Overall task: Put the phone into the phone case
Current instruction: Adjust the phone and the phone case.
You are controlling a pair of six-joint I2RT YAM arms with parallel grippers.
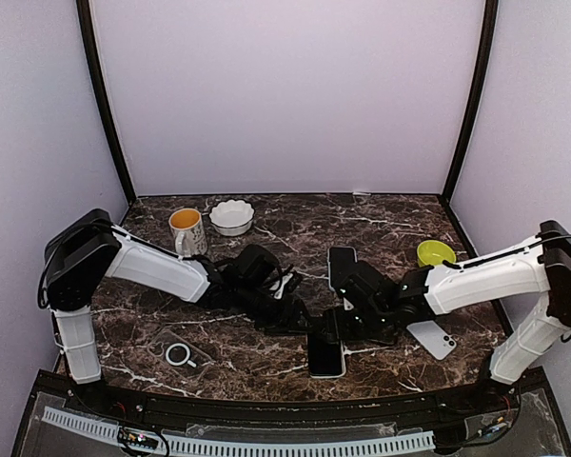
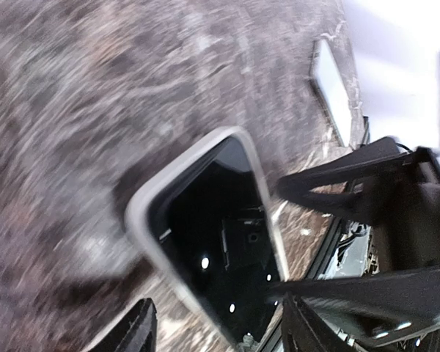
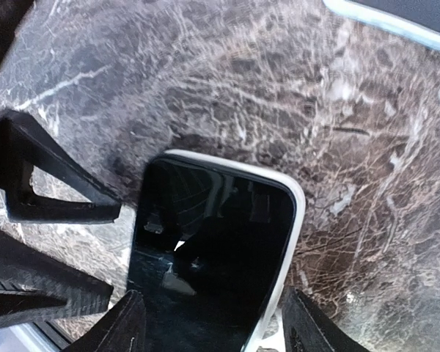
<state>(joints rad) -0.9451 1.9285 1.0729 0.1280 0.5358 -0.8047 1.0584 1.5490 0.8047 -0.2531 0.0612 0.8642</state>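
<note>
The white-and-black left arm [image 1: 157, 267] and right arm [image 1: 481, 281] stretch low inward, where the black two-finger left gripper [image 2: 218, 330] and right gripper [image 3: 216, 326] nearly meet, jaws parted.

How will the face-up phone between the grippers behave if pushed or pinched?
The phone lies flat, a rigid-looking slab, so it would probably slide, not tip or roll. Its glossy screen and smooth rounded rim look slippery to pinch. The polished marble table likely adds little grip.

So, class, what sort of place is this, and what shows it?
Probably a robot test booth: plain walls close round a marble-patterned table, with left arm and right arm bolted at its near edge.
</note>
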